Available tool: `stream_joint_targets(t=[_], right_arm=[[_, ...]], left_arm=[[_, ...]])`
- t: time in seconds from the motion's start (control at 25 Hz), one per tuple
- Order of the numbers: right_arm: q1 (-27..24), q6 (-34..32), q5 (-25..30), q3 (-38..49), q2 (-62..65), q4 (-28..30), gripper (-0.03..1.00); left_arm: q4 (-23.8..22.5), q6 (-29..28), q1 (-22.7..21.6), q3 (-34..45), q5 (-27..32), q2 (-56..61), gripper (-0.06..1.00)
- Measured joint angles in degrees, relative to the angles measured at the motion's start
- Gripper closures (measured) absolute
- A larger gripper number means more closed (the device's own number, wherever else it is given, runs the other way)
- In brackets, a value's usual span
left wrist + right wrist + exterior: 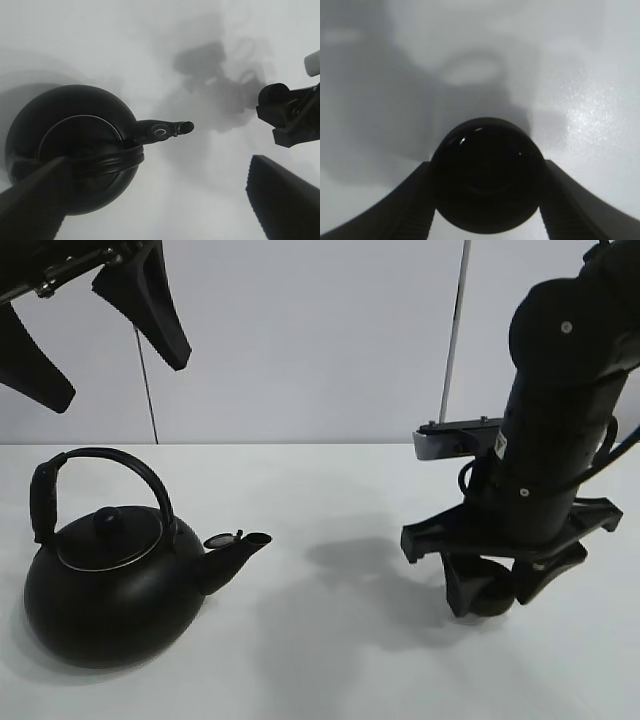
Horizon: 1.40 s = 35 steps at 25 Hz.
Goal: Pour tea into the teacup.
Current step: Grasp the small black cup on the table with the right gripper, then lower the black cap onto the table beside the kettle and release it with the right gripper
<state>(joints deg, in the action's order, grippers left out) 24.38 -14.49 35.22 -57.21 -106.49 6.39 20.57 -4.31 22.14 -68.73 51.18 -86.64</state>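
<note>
The tiny black glossy teacup (pixel 493 598) sits between the fingers of my right gripper (pixel 495 592), low at the table surface on the right. In the right wrist view the teacup (pixel 487 175) fills the gap and both fingers (pixel 412 210) press its sides. The big black kettle (pixel 110 585) with an arched handle stands at the left, its spout (pixel 240 545) pointing right toward the cup. My left gripper (pixel 120 380) hangs open and empty high above the kettle. In the left wrist view the kettle (pixel 75 145) lies below the open fingers (pixel 285 195).
The white table (pixel 330 660) runs across the whole view with a pale wall behind it. About a kettle's width of bare surface lies between the spout and the right gripper. The right arm (pixel 290 115) shows at the edge of the left wrist view.
</note>
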Motion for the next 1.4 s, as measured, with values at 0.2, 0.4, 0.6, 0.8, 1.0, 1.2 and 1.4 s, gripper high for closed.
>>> stream_joint_targets(t=[0.2, 0.4, 0.6, 0.8, 1.0, 1.2, 1.4], right_arm=[[0.00, 4.75, 4.83, -7.51, 0.41, -4.15, 0.57], [0.39, 8.63, 5.72, -10.25, 0.41, -8.34, 0.57], [4.34, 8.77, 4.19, -10.37, -1.53, -8.59, 0.57], [7.69, 8.60, 1.51, -10.44, -5.56, -8.59, 0.57], [7.81, 8.33, -0.71, -10.44, -6.62, -8.52, 0.57], [7.85, 8.33, -1.94, -10.50, -8.42, -8.34, 0.57], [7.85, 8.33, -2.21, -10.50, -8.40, -8.34, 0.57]], left_arm=[[0.00, 0.00, 0.00, 0.00, 0.00, 0.00, 0.27], [0.00, 0.00, 0.00, 0.00, 0.00, 0.00, 0.27], [0.00, 0.00, 0.00, 0.00, 0.00, 0.00, 0.27], [0.00, 0.00, 0.00, 0.00, 0.00, 0.00, 0.27], [0.00, 0.00, 0.00, 0.00, 0.00, 0.00, 0.27], [0.00, 0.00, 0.00, 0.00, 0.00, 0.00, 0.27], [0.00, 0.00, 0.00, 0.00, 0.00, 0.00, 0.27]])
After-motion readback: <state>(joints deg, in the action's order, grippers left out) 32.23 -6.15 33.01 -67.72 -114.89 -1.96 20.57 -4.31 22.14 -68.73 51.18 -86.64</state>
